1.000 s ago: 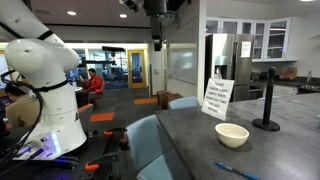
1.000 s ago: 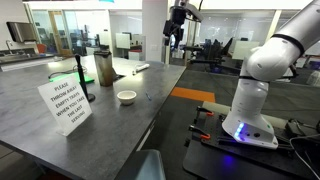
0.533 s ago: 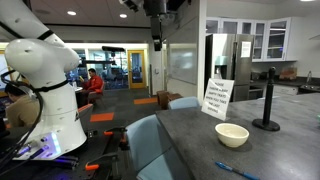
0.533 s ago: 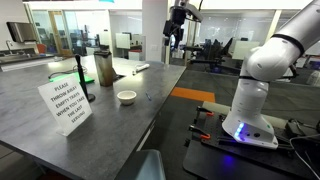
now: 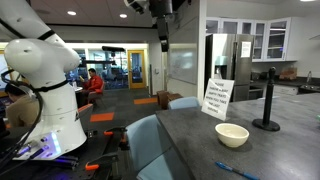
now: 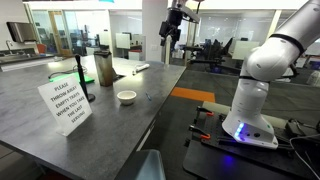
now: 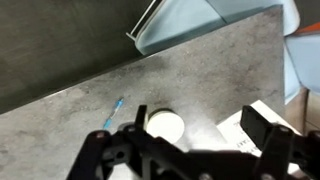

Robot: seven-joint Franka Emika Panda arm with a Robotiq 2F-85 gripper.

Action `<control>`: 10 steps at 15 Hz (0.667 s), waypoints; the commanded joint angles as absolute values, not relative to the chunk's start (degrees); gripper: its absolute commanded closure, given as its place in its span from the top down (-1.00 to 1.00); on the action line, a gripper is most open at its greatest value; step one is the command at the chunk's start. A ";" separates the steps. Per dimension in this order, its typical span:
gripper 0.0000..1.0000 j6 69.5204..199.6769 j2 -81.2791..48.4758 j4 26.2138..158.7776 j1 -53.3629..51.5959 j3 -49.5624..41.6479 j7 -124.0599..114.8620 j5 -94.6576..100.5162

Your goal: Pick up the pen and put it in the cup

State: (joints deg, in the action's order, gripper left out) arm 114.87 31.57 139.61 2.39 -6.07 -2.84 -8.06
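The blue pen (image 7: 113, 113) lies flat on the grey table in the wrist view, just beside the cream-white cup (image 7: 165, 125). In an exterior view the pen (image 5: 238, 171) lies near the table's front edge, with the cup (image 5: 232, 134) close behind it. The cup (image 6: 126, 96) also shows in an exterior view, with the pen beside it. My gripper (image 7: 198, 125) is open and empty. It hangs high above the table, far from both things, in both exterior views (image 5: 163, 30) (image 6: 172, 25).
A white paper sign (image 5: 217, 97) (image 6: 65, 103) stands on the table. A tall black post with a round base (image 5: 267, 100) (image 6: 85, 80) stands near it, and a tall tumbler (image 6: 104, 68) behind. Blue-grey chairs (image 5: 150, 145) line the table's edge.
The gripper has shifted a little sideways, high in the air. The pen and the cup have not moved.
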 commanded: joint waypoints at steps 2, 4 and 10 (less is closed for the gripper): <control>1.00 124.51 19.61 135.67 5.71 -3.70 -9.82 -6.11; 1.00 127.74 13.82 134.41 6.82 -3.70 -13.33 -4.92; 1.00 132.13 -2.44 129.35 8.00 -7.03 -14.45 -7.04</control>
State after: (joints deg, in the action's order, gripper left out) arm 131.29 3.03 132.91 7.63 -6.39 -12.49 -6.39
